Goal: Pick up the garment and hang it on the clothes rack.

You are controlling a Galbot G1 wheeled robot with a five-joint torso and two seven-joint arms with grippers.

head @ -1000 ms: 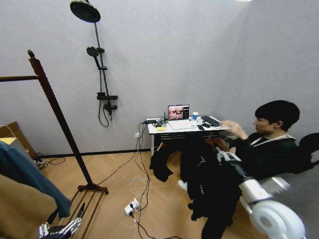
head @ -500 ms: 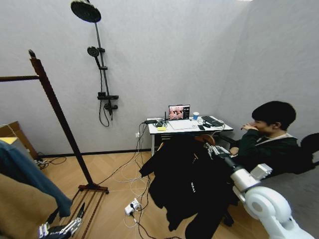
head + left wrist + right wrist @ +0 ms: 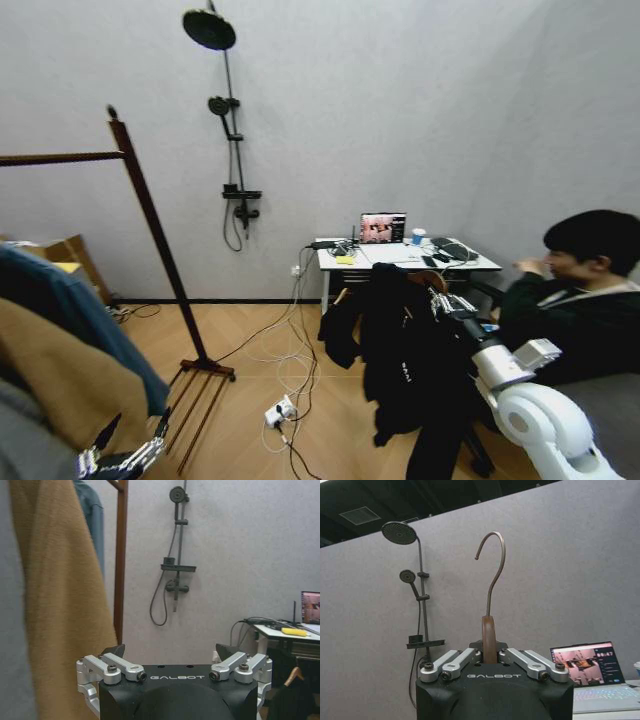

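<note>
Carrying the Black Coat Toward the Rack

The right gripper (image 3: 452, 303) has its jaws clenched on the wooden neck of a hanger (image 3: 490, 592), whose wire hook stands upright and free above them in the right wrist view. From that hanger the garment (image 3: 400, 350) hangs in mid-air, limp and long, in front of the bench (image 3: 400, 262) with the laptop (image 3: 383, 228). It is well apart from the clothes rack (image 3: 150, 215), which stands off to the robot's left with its rail running out past the edge of the head view. The left gripper (image 3: 175, 672) is parked low near the hung brown coat (image 3: 60, 595), jaws released and holding nothing.

From where I stand, the risks lie in the crossing. Cables and a power strip (image 3: 279, 411) sprawl over the floor between coat and rack, and the coat's trailing hem could drag through them or snag. The rail already looks crowded with coats at the near end, so the hook may meet fabric instead of bare rail. A swinging coat could also twist the hook off line.
</note>
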